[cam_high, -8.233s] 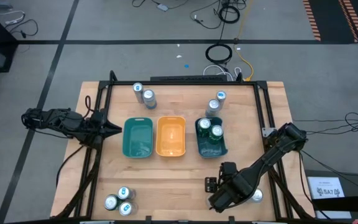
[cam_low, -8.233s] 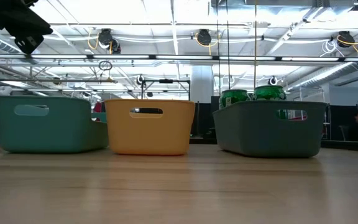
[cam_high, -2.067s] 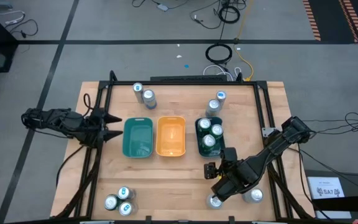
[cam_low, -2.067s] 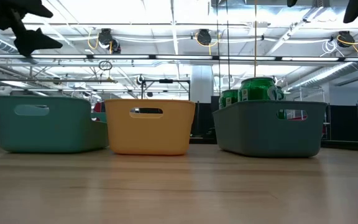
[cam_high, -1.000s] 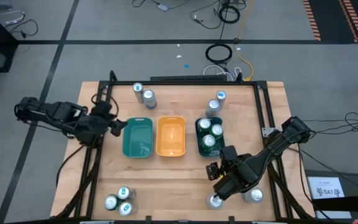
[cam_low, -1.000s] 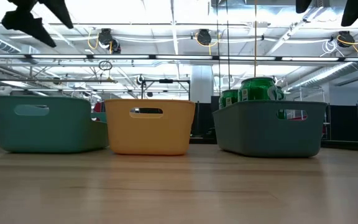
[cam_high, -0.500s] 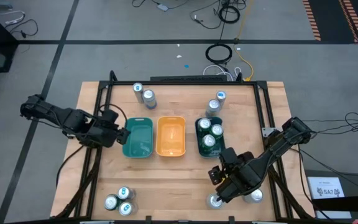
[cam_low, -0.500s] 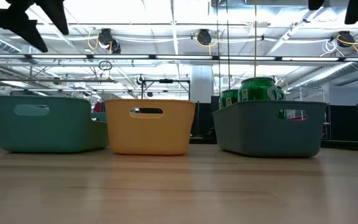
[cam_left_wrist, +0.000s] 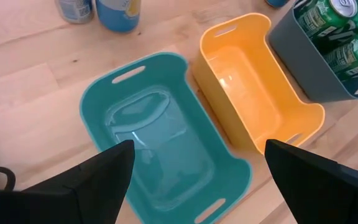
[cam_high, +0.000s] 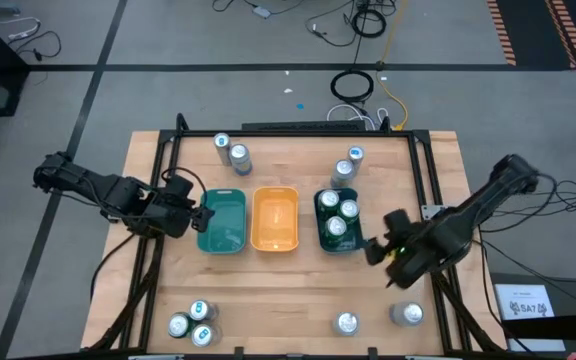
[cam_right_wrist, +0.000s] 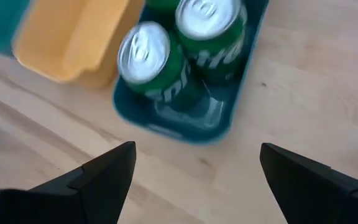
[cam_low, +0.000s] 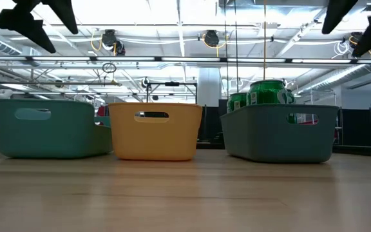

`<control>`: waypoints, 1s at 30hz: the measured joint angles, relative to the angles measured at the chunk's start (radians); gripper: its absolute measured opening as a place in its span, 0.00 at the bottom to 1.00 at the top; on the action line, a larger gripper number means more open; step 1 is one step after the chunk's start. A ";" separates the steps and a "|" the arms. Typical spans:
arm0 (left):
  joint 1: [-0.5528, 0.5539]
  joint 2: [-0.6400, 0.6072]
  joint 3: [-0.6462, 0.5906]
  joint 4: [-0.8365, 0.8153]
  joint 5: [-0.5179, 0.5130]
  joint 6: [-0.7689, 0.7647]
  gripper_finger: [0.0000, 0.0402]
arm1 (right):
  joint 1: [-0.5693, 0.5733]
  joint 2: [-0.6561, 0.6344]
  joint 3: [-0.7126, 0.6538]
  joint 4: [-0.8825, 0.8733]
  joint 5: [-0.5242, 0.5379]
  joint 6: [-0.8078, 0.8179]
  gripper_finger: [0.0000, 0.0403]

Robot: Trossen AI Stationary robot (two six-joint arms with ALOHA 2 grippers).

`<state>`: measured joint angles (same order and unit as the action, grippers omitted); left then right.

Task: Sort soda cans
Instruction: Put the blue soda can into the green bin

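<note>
**Both grippers empty above the trays**

Left gripper (cam_high: 200,214) is held wide open, empty, at the teal tray (cam_left_wrist: 166,158); right gripper (cam_high: 376,250) likewise spread and empty just beside the dark-green tray (cam_high: 358,243). Three green cans (cam_high: 337,213) stand upright in that tray. Unsorted cans are set upright in four groups: two at the far left (cam_high: 231,152), two at the far right (cam_high: 348,164), three at the near left (cam_high: 191,323), two silver ones near right (cam_high: 376,320). The left arm is judged nearer the far-left pair. Trays: smooth moulded plastic, rounded; cans: glossy cylinders, silver tops.
</note>
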<state>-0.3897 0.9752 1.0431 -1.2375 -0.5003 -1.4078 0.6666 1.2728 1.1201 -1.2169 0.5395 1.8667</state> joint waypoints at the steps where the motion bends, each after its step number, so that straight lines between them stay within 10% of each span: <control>1: 0.000 0.000 0.000 0.001 0.000 0.000 0.92 | 0.000 -0.053 -0.050 0.038 0.015 0.005 0.83; 11: 0.000 0.000 0.000 0.002 0.000 -0.001 0.92 | 0.000 -0.303 -0.394 0.372 0.123 0.074 0.83; 30: 0.001 0.000 0.000 -0.010 -0.001 0.056 0.92 | 0.000 -0.277 -0.409 0.399 0.140 0.035 0.83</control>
<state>-0.3885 0.9752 1.0428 -1.2473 -0.5014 -1.3523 0.6666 0.9962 0.7109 -0.8181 0.6795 1.9016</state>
